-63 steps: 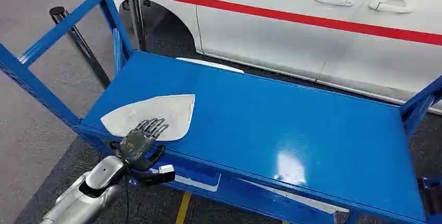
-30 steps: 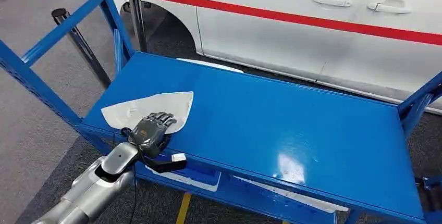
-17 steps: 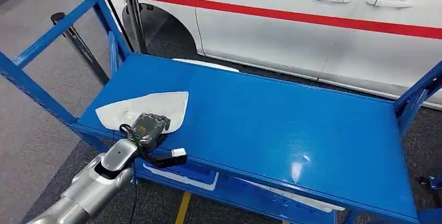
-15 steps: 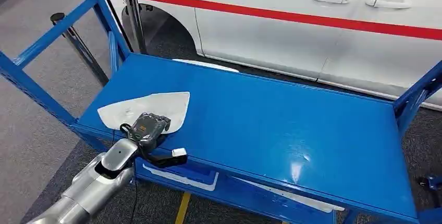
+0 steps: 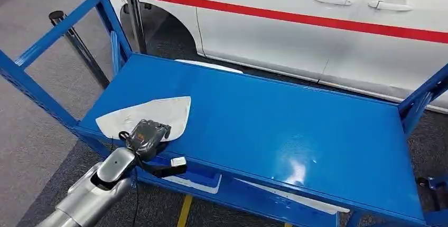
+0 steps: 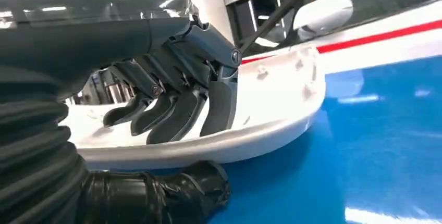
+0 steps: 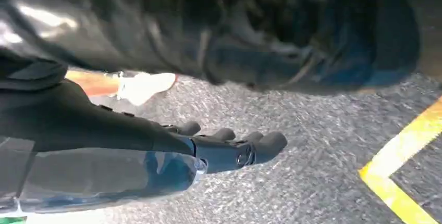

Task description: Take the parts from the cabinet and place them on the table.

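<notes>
On blue shelf, left hand now curled onto white part.

The table was blue painted metal, glossy enough to throw back the ceiling lights. The white part lying on it looked like smooth moulded plastic with a dull sheen. The left robot hand had dark matt plastic fingers and a ribbed rubbery cover. The floor was rough, speckled grey carpet.
</notes>
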Tool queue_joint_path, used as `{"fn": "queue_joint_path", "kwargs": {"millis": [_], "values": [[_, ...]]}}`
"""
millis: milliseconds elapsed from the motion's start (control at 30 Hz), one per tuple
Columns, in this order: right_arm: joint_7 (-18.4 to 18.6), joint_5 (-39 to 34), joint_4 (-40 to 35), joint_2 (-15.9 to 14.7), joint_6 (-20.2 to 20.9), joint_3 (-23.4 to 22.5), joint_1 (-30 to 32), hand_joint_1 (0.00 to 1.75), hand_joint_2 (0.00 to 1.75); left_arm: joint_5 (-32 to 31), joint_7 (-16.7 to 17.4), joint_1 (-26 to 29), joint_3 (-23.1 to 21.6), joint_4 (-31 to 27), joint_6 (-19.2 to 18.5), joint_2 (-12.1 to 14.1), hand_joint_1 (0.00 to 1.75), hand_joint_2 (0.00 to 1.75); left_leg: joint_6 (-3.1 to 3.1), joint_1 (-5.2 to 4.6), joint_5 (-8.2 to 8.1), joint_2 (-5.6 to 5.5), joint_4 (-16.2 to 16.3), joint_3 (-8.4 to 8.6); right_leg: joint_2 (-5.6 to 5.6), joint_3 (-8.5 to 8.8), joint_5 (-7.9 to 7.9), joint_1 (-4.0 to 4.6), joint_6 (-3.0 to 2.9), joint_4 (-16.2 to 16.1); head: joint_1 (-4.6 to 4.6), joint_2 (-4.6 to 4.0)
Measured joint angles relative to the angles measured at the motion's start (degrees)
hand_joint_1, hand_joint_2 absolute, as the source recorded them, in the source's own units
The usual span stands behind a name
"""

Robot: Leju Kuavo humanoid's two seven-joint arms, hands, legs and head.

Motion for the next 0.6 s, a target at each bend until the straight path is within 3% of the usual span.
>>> {"fn": "queue_joint_path", "kwargs": {"millis": [33, 67, 133, 200, 267, 333, 367, 400, 433, 500, 533, 567, 600], "values": [[0.0, 0.0, 0.0, 0.0, 0.0, -0.1, 0.1, 0.00, 0.00, 0.0, 0.0, 0.7, 0.3, -1.7, 0.4, 0.8, 1.75, 1.75, -0.48, -0.08, -0.37, -0.09, 0.4, -0.37, 0.25, 0.75, -1.08, 0.06, 0.06, -1.4, 0.06, 0.00], [0.0, 0.0, 0.0, 0.0, 0.0, -0.2, 0.0, 0.00, 0.00, 0.1, -0.1, 1.5, 0.7, -3.5, 0.5, 1.5, 1.75, 1.75, -0.97, -0.41, -0.75, -0.22, 1.5, -0.97, 0.43, 0.70, -1.28, 0.21, -0.86, -2.5, -0.09, 0.00], [0.0, -0.1, 0.0, 0.0, 0.0, -0.3, 0.1, 0.00, 0.00, 0.2, -0.4, 3.4, 0.9, -7.0, 0.9, 2.8, 1.75, 1.75, -1.42, -0.28, -0.51, -0.26, 1.1, -1.17, 0.35, 0.21, -1.38, 0.61, -1.58, -2.0, -0.06, 0.00], [0.0, -0.2, 0.0, 0.0, 0.0, -0.3, 0.2, 0.00, 0.00, 0.1, -0.5, 5.0, 1.2, -10.1, 1.3, 4.0, 1.75, 1.75, -2.08, 0.06, -1.08, -0.27, 1.4, -1.52, 0.30, 0.20, -1.08, 0.42, -2.53, -2.4, -0.07, 0.00], [-0.2, -0.3, 0.0, 0.0, -0.3, -0.4, 0.1, 0.00, 0.00, -0.5, -0.7, 6.2, 1.7, -13.4, 2.8, 5.4, 1.75, 1.75, -2.32, 0.11, -4.32, -0.25, 6.3, -3.46, 0.23, 0.17, -1.09, 0.57, -3.19, -2.4, -0.04, 0.00], [-0.5, -0.3, 0.0, 0.1, -0.5, -0.4, 0.2, 0.00, 0.00, -0.5, -0.6, 7.6, 2.9, -16.1, 4.4, 7.1, 1.75, 1.75, -2.45, 0.06, -8.02, -0.26, 15.1, -7.68, 0.26, 0.14, -1.18, 0.85, -3.47, -2.4, -0.04, 0.00], [-0.6, -0.3, 0.0, 0.2, -0.5, -0.4, 0.2, 0.00, 0.00, -0.2, -0.5, 8.4, 3.7, -17.6, 5.1, 7.7, 1.75, 1.75, -2.44, 0.06, -8.67, -0.26, 18.2, -9.36, 0.27, 0.16, -1.24, 1.00, -3.56, -2.4, -0.04, 0.00], [-0.7, -0.3, 0.0, 0.2, -0.6, -0.4, 0.2, 0.00, 0.00, 0.2, -0.5, 9.1, 4.3, -18.9, 5.6, 8.2, 1.75, 1.75, -2.33, 0.05, -7.93, -0.26, 18.6, -9.78, 0.27, 0.24, -1.29, 1.11, -3.62, -2.4, -0.02, 0.00], [-0.9, -0.4, 0.0, 0.3, -0.7, -0.4, 0.2, 0.00, 0.00, 0.3, -0.5, 9.8, 5.1, -20.4, 6.1, 8.7, 1.75, 1.75, -2.09, 0.05, -5.83, -0.26, 16.3, -8.94, 0.27, 0.37, -1.35, 1.23, -3.68, -2.3, -0.04, 0.00], [-1.1, -0.5, 0.0, 0.6, -0.6, -0.5, 0.1, 0.00, 0.00, 0.7, -0.5, 10.9, 6.8, -23.1, 6.7, 9.8, 1.75, 1.75, -1.44, -0.03, -0.53, -0.25, 7.0, -4.76, 0.28, 0.79, -1.51, 1.39, -3.68, -2.4, -0.04, 0.00], [-1.3, -0.7, 0.0, 0.7, -0.7, -0.5, 0.1, 0.00, 0.00, 0.9, -0.5, 11.2, 7.8, -24.3, 7.0, 10.4, 1.75, 1.75, -1.02, -0.20, 0.40, -0.20, 3.2, -3.31, 0.26, 0.80, -1.57, 1.38, -3.66, -2.4, 0.00, 0.00], [-1.6, -0.8, 0.0, 0.9, -0.7, -0.5, -0.1, 0.00, 0.00, 1.2, -0.4, 11.6, 8.6, -25.5, 7.4, 10.8, 1.75, 1.75, -0.96, -0.56, -0.04, -0.19, 2.1, -2.67, 0.31, 0.58, -1.66, 1.81, -3.43, -2.2, -0.02, 0.00], [-1.7, -0.9, 0.0, 0.9, -0.7, -0.5, -0.1, 0.00, 0.00, 1.3, -0.4, 12.2, 9.6, -26.7, 7.8, 11.3, 1.75, 1.75, -0.94, -0.62, -0.16, -0.29, 2.0, -2.69, 0.28, 0.37, -1.48, 1.59, -3.10, -2.3, 0.02, 0.00]]}}
